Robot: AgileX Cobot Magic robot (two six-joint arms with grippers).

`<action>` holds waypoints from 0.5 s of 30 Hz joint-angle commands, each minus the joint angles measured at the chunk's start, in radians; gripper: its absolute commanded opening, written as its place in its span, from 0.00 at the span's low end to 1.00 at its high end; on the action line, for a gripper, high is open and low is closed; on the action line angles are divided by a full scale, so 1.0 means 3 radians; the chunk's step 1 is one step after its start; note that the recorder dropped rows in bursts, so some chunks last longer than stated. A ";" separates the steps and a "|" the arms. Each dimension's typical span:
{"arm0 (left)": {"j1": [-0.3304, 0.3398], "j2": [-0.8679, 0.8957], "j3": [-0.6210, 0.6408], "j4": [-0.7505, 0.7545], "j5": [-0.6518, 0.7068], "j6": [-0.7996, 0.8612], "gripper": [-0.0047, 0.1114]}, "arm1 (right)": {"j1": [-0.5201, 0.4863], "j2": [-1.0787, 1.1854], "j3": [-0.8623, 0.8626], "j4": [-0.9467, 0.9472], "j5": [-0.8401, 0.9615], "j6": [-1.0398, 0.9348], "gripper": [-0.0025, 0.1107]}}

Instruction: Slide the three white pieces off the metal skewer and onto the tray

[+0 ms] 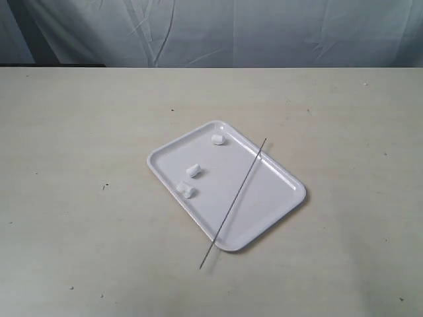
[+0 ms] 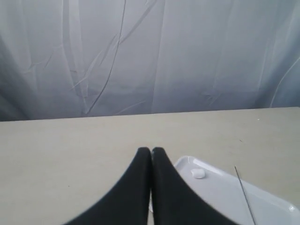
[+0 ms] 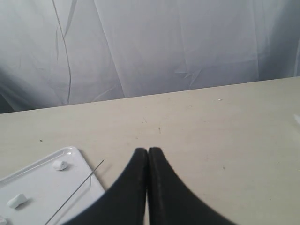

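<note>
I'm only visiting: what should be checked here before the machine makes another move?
1. All three white pieces off the skewer: ok, it is bare.
2. Pieces lying inside the tray: ok.
3. Skewer lying across the tray, one end past the rim: ok.
4. The left fingers shut, holding nothing: ok.
5. The right fingers shut, holding nothing: ok.
6. Arms away from the tray: ok, none in the exterior view.

3 pcs, bare skewer on tray
</note>
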 commanded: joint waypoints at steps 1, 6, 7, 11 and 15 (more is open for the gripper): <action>0.0353 -0.0266 0.0019 0.0188 0.0070 0.0104 0.04 | -0.0013 -0.0114 0.0232 -0.0042 -0.0073 0.0001 0.02; 0.0727 -0.0323 0.0019 0.0469 0.0094 0.0117 0.04 | -0.0013 -0.0423 0.0599 -0.0898 0.0047 -0.0005 0.02; 0.0757 -0.0323 0.0019 0.0481 0.0084 0.0117 0.04 | -0.0013 -0.0481 0.0599 -0.0987 0.0184 -0.0005 0.02; 0.0777 -0.0323 0.0045 0.0467 0.0165 0.0117 0.04 | -0.0013 -0.0694 0.0599 -0.0987 0.0233 0.0254 0.02; 0.0838 -0.0529 0.0211 0.0396 0.0242 0.0137 0.04 | -0.0013 -0.0867 0.0599 -0.1099 0.0227 0.0813 0.02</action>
